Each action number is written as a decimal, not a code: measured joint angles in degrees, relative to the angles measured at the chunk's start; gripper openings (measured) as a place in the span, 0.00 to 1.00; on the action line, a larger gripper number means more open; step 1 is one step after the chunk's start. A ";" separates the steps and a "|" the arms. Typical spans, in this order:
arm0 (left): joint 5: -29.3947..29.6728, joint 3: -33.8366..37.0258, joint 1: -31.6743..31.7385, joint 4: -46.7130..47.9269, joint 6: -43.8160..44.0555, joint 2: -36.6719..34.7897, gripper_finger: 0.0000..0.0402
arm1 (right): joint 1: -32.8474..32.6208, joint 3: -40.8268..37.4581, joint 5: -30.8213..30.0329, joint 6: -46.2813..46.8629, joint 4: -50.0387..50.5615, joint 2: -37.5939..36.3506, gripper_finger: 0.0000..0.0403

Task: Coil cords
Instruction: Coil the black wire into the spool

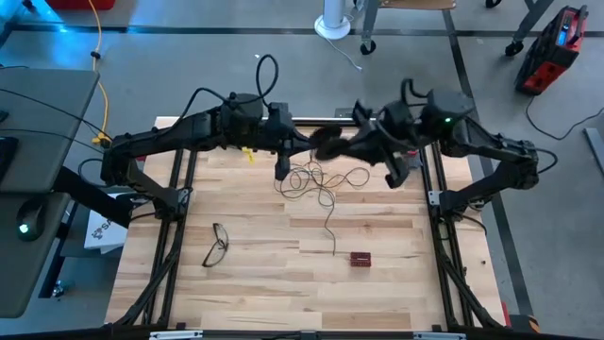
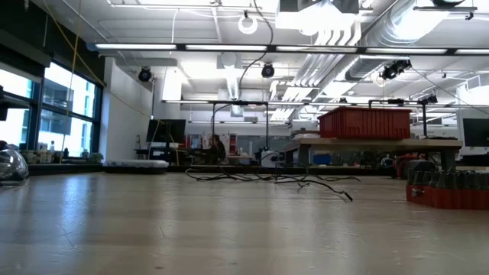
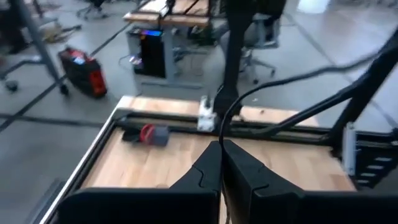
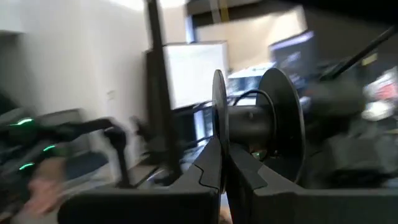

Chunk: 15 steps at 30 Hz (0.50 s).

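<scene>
Wire (image 1: 316,181) is lying in loose loops near the bench's (image 1: 264,283) far edge, the left pincer (image 1: 281,173) pinching it, the right pincer (image 4: 222,163) gripping the reel (image 4: 258,127).

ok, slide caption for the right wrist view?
Right gripper shut on black round reel, thin dark wire looping past its hub.

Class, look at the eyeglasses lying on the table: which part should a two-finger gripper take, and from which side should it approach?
Probably the bridge of the eyeglasses, approached from straight above. The high view shows them lying flat on the wooden table, apart from the loose wire and the small red block, so nothing crowds a descent. The thin frame suits closing fingers across it better than pressing on a lens.
</scene>
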<state>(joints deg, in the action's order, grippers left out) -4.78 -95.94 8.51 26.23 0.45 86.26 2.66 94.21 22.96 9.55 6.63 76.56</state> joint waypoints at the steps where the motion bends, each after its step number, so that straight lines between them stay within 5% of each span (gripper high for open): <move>1: -0.63 0.00 0.17 -0.29 -0.46 0.04 0.00 | -0.19 0.00 1.36 0.79 0.60 0.38 0.00; 15: -3.51 -1.54 0.84 0.07 -2.29 0.35 0.00 | -2.06 -0.09 8.25 6.05 -2.76 8.55 0.00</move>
<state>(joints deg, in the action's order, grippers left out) -8.29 -97.48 9.36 26.30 -1.83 86.61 0.60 94.13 31.21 15.60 3.87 85.11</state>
